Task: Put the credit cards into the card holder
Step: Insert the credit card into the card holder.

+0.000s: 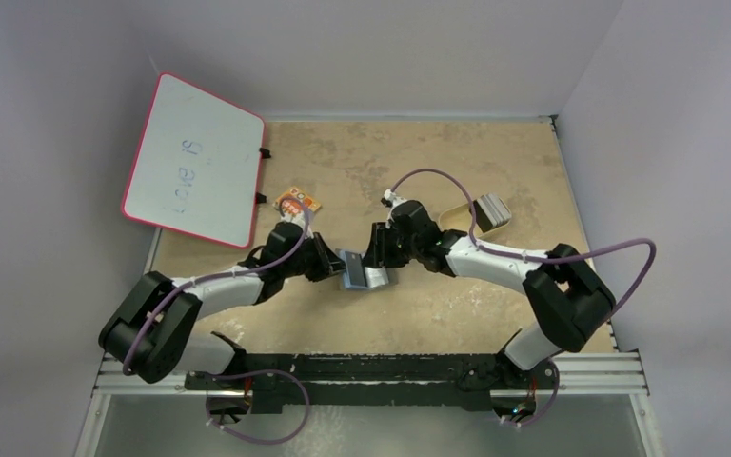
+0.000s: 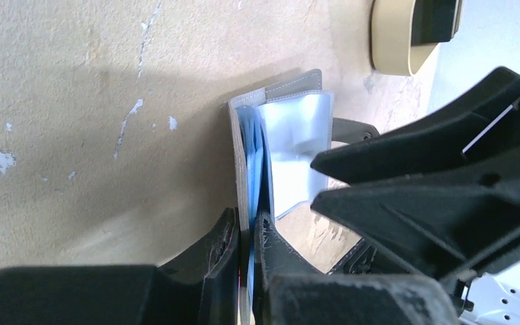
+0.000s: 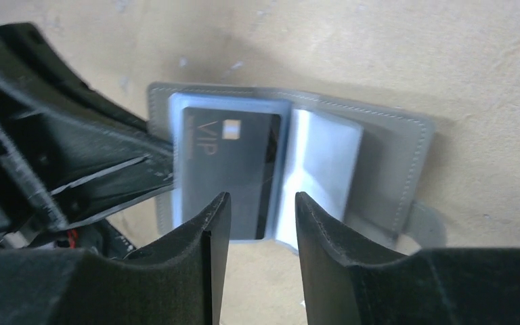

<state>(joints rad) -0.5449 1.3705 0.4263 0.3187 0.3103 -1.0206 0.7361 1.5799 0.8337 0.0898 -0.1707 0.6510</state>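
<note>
- Card holder point(image 1: 360, 271) is lying open at mid-table between the two grippers, with its blue sleeves showing. A dark VIP card point(image 3: 227, 162) is sitting in one sleeve just ahead of the right gripper point(image 3: 261, 203).
- The left gripper point(image 2: 247, 237) is crowding in from the opposite side, leaving the two heads close together.
- Behind the right arm, a tan tray point(image 1: 452, 215) is holding a stack of grey cards point(image 1: 492, 209), well apart from the holder.
- Behind the left arm, an orange packet point(image 1: 298, 200) is lying near a whiteboard point(image 1: 195, 162).
- Open tabletop point(image 1: 495, 152) is stretching ahead of both grippers to the far wall.
- The left fingers are pinching the holder's grey cover edge. The right fingers are standing apart, gripping nothing.
</note>
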